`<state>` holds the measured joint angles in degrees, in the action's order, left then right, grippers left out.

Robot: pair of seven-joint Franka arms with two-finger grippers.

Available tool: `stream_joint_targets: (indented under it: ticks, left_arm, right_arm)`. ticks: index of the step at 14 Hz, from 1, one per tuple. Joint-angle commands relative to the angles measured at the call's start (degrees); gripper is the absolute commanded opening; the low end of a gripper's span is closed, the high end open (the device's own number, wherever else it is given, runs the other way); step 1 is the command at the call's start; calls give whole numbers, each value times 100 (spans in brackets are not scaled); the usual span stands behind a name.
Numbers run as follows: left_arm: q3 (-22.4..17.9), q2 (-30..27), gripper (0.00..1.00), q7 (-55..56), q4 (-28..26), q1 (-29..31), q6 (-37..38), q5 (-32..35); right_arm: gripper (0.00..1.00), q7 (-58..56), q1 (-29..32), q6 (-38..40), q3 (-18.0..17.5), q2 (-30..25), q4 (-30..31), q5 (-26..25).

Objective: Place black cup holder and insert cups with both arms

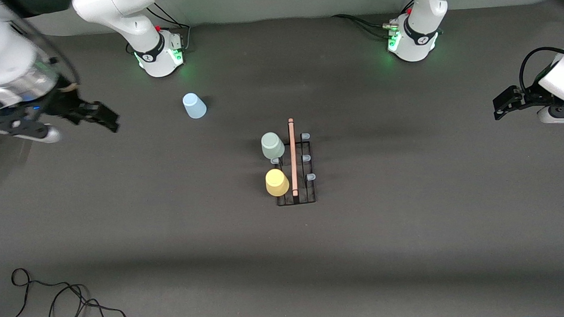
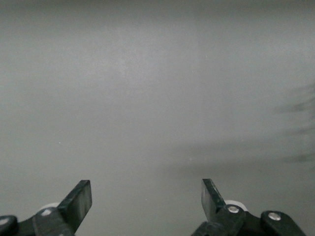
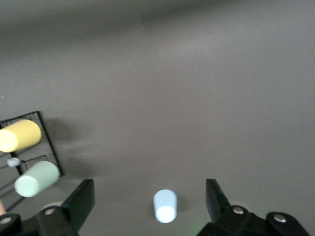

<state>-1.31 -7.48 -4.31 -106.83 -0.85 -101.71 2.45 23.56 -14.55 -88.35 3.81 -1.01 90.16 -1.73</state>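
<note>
The black cup holder [image 1: 296, 203] stands mid-table with its wooden rod handle [image 1: 292, 153] on top. A pale green cup [image 1: 272, 145] and a yellow cup [image 1: 277, 182] sit on pegs on its side toward the right arm's end. The light blue cup [image 1: 194, 105] stands mouth down on the table, farther from the front camera. My right gripper [image 1: 104, 117] hangs open and empty over the right arm's end of the table. Its wrist view shows the blue cup [image 3: 165, 206], green cup [image 3: 37, 178], yellow cup [image 3: 19, 135] and holder [image 3: 47, 137]. My left gripper [image 1: 503, 105] is open over bare table [image 2: 157, 98] at its own end.
Three pale-blue-tipped pegs [image 1: 306, 157] on the holder's side toward the left arm carry nothing. Both arm bases [image 1: 158, 52] [image 1: 411, 39] glow green at the table's back edge. Loose black cables [image 1: 57, 297] lie at the near corner on the right arm's end.
</note>
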Motion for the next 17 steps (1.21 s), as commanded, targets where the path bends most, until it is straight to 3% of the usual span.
stream_joint_targets:
  ticks: [1, 4, 6, 12, 17]
  left_arm:
    - [17, -43, 100, 368, 30, -29, 90, -69]
    - [26, -34, 100, 378, 30, -65, 107, -60]
    - [26, -34, 100, 379, 30, -65, 107, -60]
    - [43, 9, 100, 449, 30, -82, 151, -60]
    - [52, 80, 100, 440, 39, -82, 142, -69]
  right_arm:
    - [100, -1182, 407, 11, -38, -163, 125, -117]
    - [100, -2317, 470, -50, 479, -137, 99, -125]
    - [100, -2627, 566, -59, 595, -137, 99, -117]
    - [100, -2725, 1788, 2, -476, -146, 90, -55]
    - [100, -2690, 1753, 20, -478, -137, 107, -20]
